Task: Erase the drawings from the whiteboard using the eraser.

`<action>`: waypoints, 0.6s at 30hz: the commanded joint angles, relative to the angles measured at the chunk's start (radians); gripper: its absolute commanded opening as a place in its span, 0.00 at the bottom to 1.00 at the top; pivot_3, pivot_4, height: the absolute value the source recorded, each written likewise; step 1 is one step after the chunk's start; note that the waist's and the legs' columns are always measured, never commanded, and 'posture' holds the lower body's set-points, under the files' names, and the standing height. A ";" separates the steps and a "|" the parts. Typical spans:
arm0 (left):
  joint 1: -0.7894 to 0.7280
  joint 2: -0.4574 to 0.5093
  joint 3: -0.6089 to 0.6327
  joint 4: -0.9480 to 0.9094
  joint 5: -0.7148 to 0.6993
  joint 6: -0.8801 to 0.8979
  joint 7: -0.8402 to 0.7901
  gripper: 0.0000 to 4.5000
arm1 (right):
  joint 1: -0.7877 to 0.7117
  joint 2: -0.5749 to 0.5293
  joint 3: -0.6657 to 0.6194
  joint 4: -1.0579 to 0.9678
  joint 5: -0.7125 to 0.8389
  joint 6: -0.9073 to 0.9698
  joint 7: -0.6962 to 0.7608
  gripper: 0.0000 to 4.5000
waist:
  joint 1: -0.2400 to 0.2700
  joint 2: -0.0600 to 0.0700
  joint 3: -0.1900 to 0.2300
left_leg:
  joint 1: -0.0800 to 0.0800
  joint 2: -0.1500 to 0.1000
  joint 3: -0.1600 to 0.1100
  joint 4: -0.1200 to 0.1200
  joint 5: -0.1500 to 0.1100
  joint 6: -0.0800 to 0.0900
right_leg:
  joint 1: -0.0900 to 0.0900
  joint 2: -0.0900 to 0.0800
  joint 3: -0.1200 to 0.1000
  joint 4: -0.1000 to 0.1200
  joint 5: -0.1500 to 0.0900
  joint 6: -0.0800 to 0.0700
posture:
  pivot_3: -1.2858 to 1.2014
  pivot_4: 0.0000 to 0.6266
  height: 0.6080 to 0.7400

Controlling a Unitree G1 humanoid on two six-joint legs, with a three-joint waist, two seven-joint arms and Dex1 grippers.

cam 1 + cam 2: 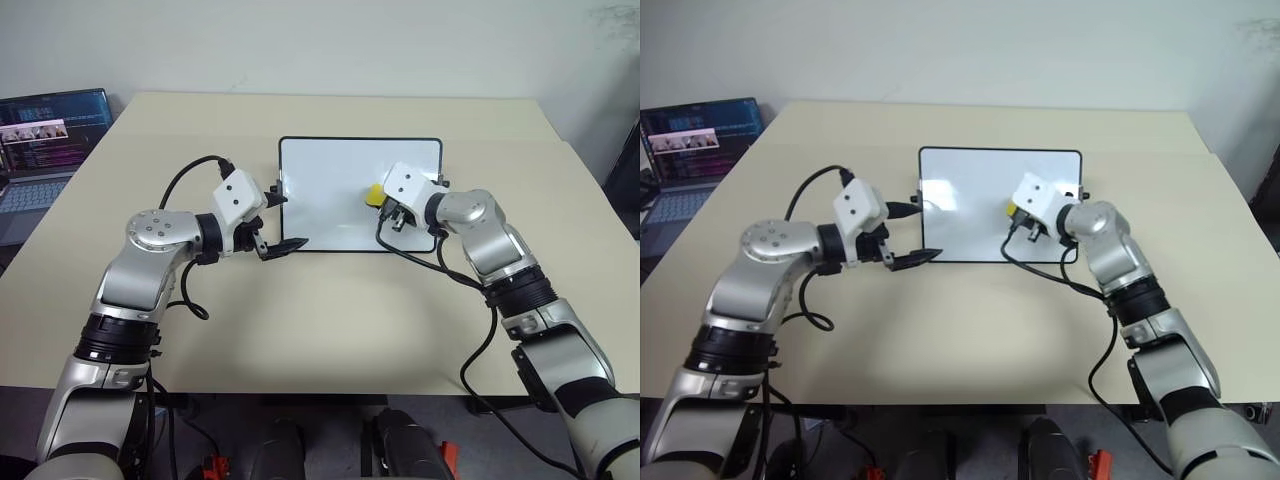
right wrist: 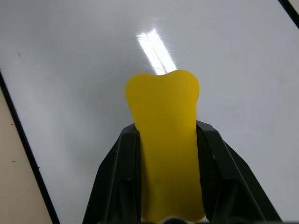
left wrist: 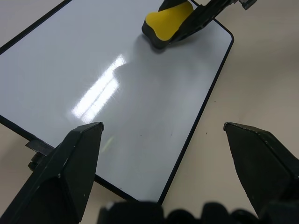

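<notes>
Now the right pincer (image 2: 166, 140) clamps the eraser (image 2: 166, 140) over the whiteboard (image 1: 330, 165), while the left pincer (image 3: 168, 163) gapes wide beside it.

The whiteboard (image 1: 330, 190) lies on the table (image 1: 330, 320), toward its far middle. The eraser (image 1: 372, 194) sits over the board's right part. A laptop (image 1: 45, 150) stands far left, beside the table.
</notes>
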 commanded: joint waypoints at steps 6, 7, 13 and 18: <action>-0.003 0.010 0.028 -0.033 -0.004 -0.010 0.005 1.00 | -0.071 -0.007 0.046 0.013 -0.086 0.093 0.000 0.26 | 0.000 0.000 0.000 | 0.000 0.000 0.000 0.000 0.000 0.000 | 0.000 0.000 0.000 0.000 0.000 0.000 | 0.52 0.24 1.00; -0.003 0.011 0.030 -0.030 -0.004 -0.011 0.006 1.00 | -0.081 -0.007 0.053 0.016 -0.102 0.120 -0.004 0.26 | 0.000 0.000 0.000 | 0.000 0.000 0.000 0.000 0.000 0.000 | 0.000 0.000 0.000 0.000 0.000 0.000 | 0.52 0.24 1.00; -0.002 0.010 0.029 -0.030 -0.003 -0.012 0.007 1.00 | -0.109 -0.022 0.104 0.000 -0.163 0.189 0.030 0.26 | 0.001 0.000 0.000 | 0.000 0.000 0.000 0.002 0.000 0.000 | 0.000 0.000 0.000 0.003 0.000 0.000 | 0.52 0.24 1.00; -0.001 0.007 0.027 -0.033 -0.004 -0.012 0.008 1.00 | -0.100 -0.059 0.154 -0.055 -0.203 0.242 0.114 0.26 | 0.001 0.000 0.000 | 0.000 0.000 -0.001 0.003 0.000 0.000 | 0.000 0.000 0.000 0.003 0.000 0.000 | 0.52 0.24 1.00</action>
